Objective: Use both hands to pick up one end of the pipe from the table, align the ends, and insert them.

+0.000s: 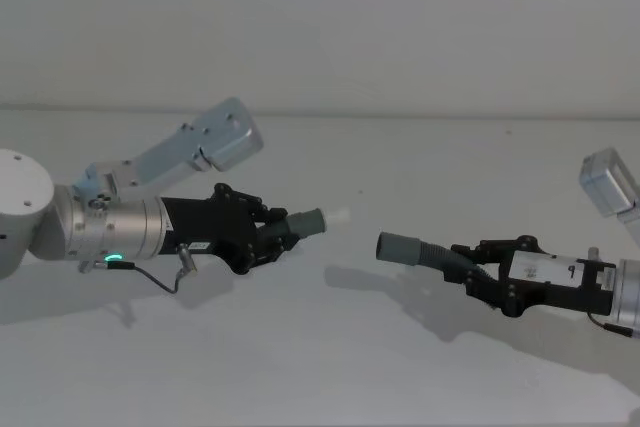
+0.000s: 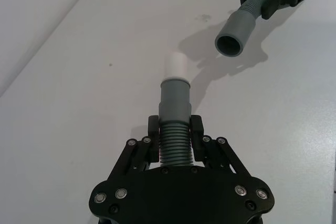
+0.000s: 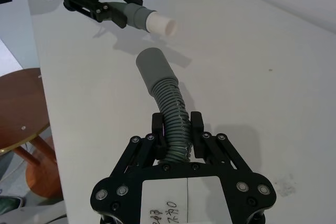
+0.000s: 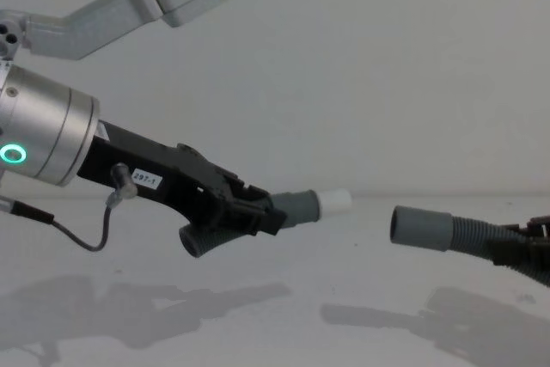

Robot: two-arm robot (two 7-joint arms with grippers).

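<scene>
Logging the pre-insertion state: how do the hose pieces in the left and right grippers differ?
The left hose piece, in the left gripper, ends in a narrower white tip; the right hose piece, in the right gripper, ends in an open grey cuff. The left one runs straight out of its gripper; the right one bends. Both are grey, ribbed and held with ends facing across a gap.
</scene>
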